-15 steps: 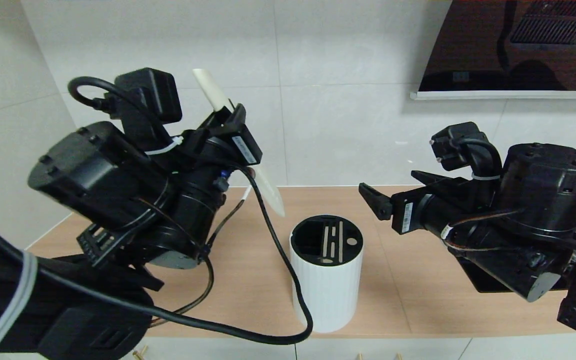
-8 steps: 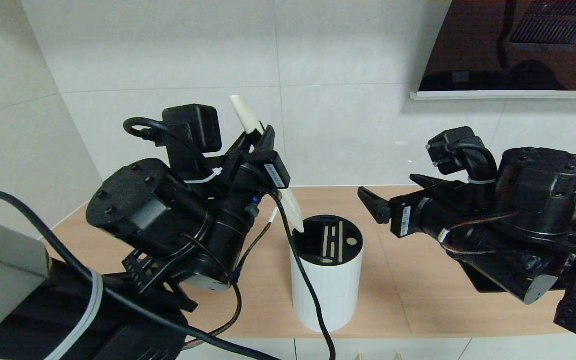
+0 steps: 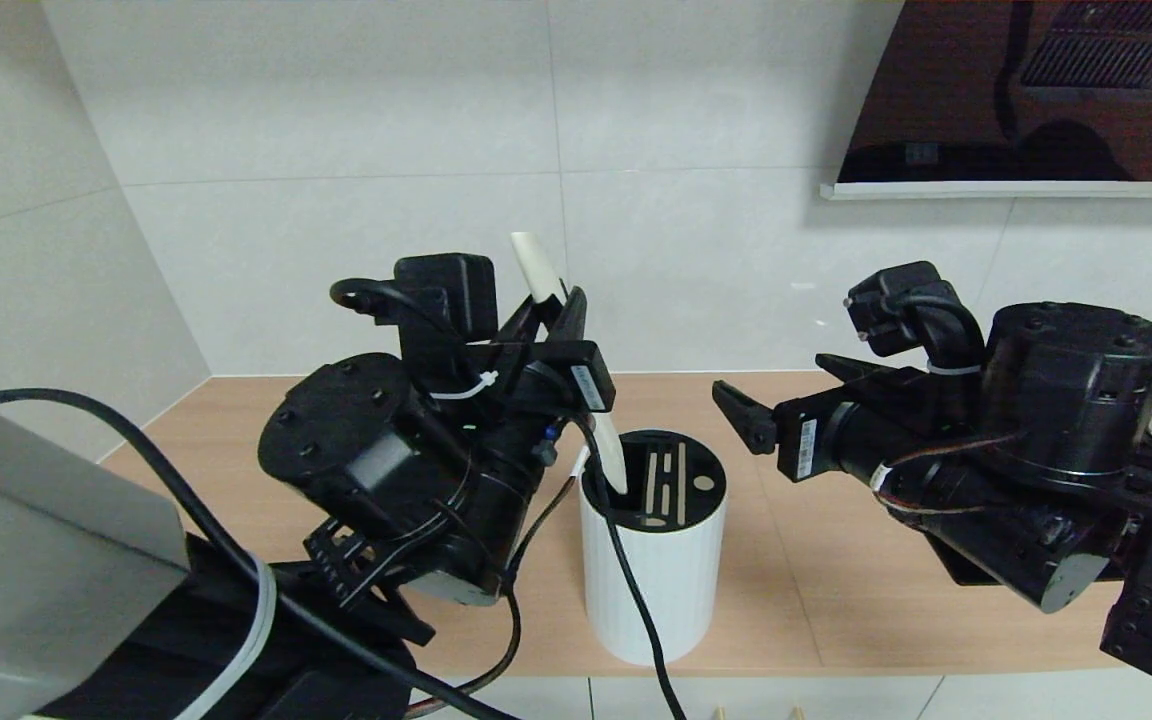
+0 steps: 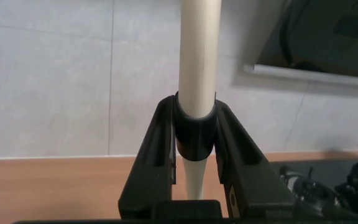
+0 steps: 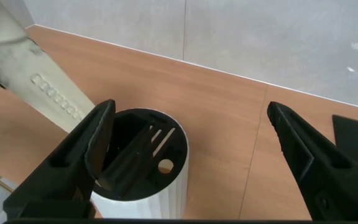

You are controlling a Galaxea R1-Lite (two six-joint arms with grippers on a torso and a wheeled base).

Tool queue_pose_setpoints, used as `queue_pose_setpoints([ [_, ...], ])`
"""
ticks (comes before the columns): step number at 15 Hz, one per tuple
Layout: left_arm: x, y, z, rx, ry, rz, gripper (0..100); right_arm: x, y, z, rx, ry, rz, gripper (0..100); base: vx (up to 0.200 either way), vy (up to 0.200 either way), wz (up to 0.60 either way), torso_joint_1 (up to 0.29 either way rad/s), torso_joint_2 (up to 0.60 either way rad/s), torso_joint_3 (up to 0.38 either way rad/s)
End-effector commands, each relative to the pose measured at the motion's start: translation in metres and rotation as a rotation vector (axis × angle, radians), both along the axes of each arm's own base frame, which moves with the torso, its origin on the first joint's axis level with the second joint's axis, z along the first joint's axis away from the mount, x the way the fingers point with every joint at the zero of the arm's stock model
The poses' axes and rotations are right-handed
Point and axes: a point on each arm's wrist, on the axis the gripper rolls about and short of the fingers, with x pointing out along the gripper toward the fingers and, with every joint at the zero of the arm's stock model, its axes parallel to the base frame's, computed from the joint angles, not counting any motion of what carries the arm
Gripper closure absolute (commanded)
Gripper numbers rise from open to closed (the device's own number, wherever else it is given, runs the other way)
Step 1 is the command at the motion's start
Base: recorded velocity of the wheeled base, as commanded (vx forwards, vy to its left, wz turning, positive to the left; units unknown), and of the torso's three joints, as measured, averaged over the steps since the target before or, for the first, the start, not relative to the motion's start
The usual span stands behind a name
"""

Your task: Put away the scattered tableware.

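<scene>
Here the left gripper (image 3: pixel 558 315) has its jaws clamped tight on the pale handle of a knife (image 3: pixel 608 452), and the blade tip dips into the left opening of the white holder (image 3: pixel 654 570). The right gripper (image 3: pixel 774 380) hangs wide open and empty, just right of the holder. Insertion looks to be under way; the next move calls for a straight lowering, then release. A wooden counter (image 3: pixel 816 590) runs below a white tiled wall (image 3: pixel 336 150).

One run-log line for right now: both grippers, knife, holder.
left gripper: shut on knife, blade tip in holder top opening | right gripper: open, empty, beside holder | holder: upright on counter
</scene>
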Motion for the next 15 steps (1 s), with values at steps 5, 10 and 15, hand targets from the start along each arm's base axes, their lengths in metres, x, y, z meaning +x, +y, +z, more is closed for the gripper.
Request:
queue_pose_setpoints([
  [5,0.0,-0.01,-0.016,0.026,0.026,-0.02,100,0.0,0.0,-0.001,-0.002,0.003,0.0,0,0.0,0.0,0.0,0.0,0.0,0.0],
  [10,0.006,-0.017,-0.036,0.066,0.065,-0.02,100,0.0,0.0,-0.001,-0.001,0.002,0.0,0,0.0,0.0,0.0,0.0,0.0,0.0],
  [15,0.009,-0.021,-0.048,0.09,0.088,-0.021,100,0.0,0.0,-0.001,-0.003,0.004,0.0,0,0.0,0.0,0.0,0.0,0.0,0.0],
])
